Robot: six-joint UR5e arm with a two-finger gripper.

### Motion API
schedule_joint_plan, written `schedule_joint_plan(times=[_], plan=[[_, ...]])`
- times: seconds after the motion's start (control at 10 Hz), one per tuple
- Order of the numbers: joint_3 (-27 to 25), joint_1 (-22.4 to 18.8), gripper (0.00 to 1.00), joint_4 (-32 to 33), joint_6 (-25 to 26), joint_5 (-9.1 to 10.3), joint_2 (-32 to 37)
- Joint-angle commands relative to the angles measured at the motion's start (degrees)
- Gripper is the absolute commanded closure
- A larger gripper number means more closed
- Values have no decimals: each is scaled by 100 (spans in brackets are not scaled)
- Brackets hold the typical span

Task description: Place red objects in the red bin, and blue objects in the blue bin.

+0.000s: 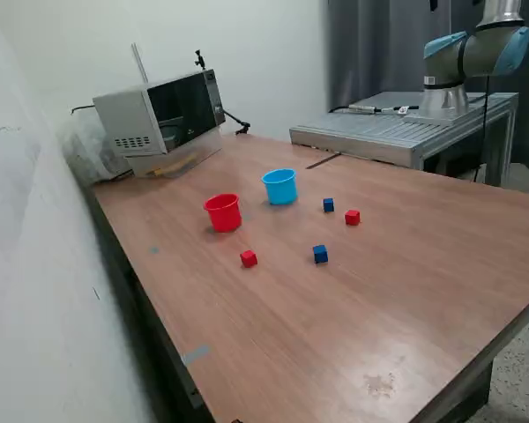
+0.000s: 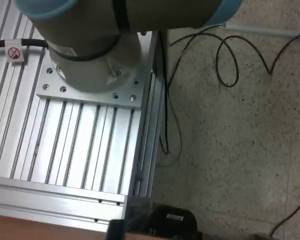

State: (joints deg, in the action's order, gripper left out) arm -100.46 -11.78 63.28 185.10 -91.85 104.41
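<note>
In the exterior view, the red cup [image 1: 222, 212] and the light blue cup [image 1: 280, 186] stand side by side on the wooden table [image 1: 353, 308]. One red cube [image 1: 249, 258] lies in front of the red cup. The other red cube [image 1: 352, 217] lies to the exterior view's right of the blue cup. One dark blue cube [image 1: 328, 204] sits next to that red cube, the other [image 1: 320, 254] nearer the front. Only the arm's base [image 1: 463, 62] shows there, far from the cubes. In the wrist view a dark blurred part [image 2: 155, 225] may be the gripper; its jaws are not readable.
A microwave [image 1: 163, 113] stands at the table's back on the exterior view's left. A ribbed aluminium platform [image 1: 397, 128] carries the arm's base [image 2: 90, 45] at the back right. Cables [image 2: 225, 60] lie on the speckled floor beside it.
</note>
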Motion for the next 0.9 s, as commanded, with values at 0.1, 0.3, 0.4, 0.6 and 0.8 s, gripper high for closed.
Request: schedule_joint_plan(times=[0.1,0.3,0.4,0.6,0.8], plan=[[0,0,0,0,0,0,0],[0,0,0,0,0,0,0],[9,0,0,26,131,87,0],[-9,-227,0,0,229,246,17],[-35,-640,0,-9,211,237,35]])
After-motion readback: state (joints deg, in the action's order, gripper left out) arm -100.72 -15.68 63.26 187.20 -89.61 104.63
